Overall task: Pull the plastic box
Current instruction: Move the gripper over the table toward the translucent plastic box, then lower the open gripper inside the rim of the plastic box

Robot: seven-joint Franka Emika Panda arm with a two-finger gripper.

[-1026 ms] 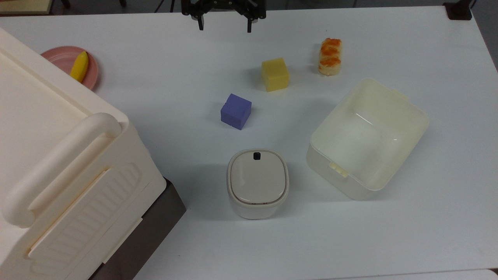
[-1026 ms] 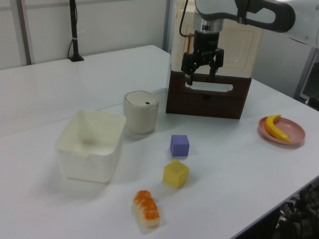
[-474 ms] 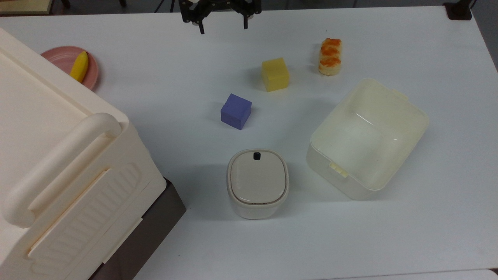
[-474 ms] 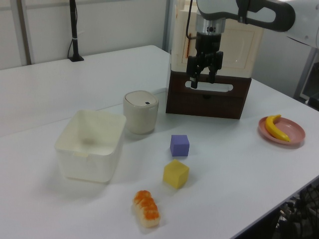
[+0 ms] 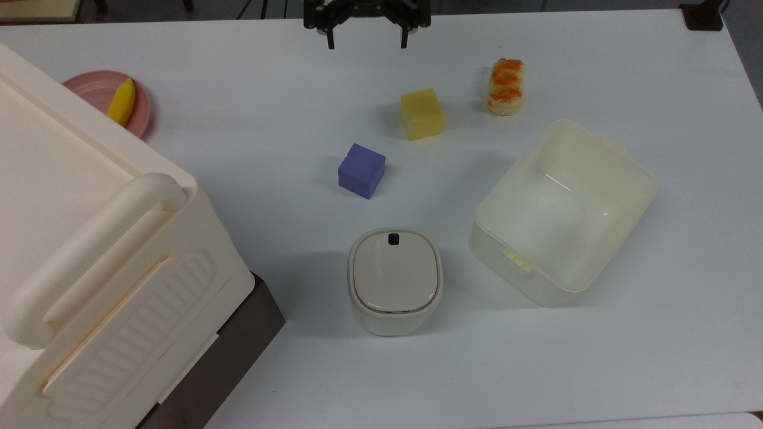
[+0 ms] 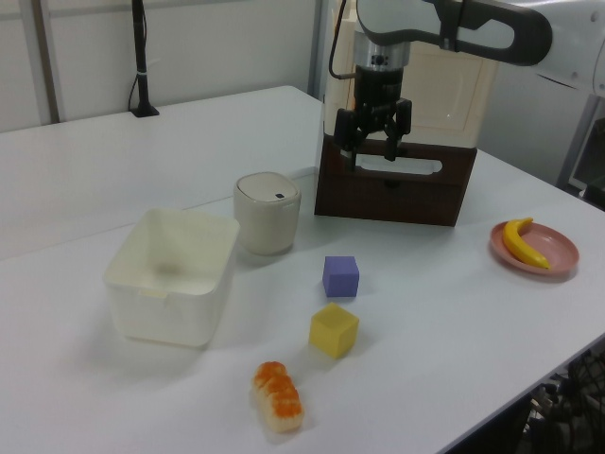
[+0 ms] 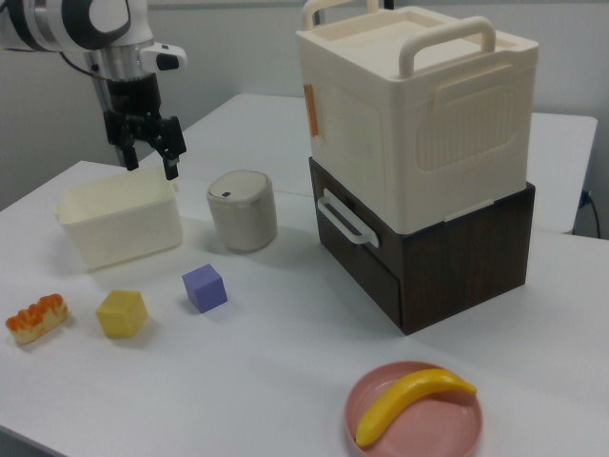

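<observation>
While aloft, hand (image 5: 365, 40) seemingly wide, empty

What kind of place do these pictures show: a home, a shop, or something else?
Most likely a robot lab, not a home. A robot arm's black gripper hangs open over a plain white table set with test props: a purple foam cube, a toy sushi piece and a translucent whitish plastic box.

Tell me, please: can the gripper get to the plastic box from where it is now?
Probably yes. The gripper hangs open above the table, apart from everything, and the plastic box is lidless with nothing over it; the yellow cube sits low.
</observation>
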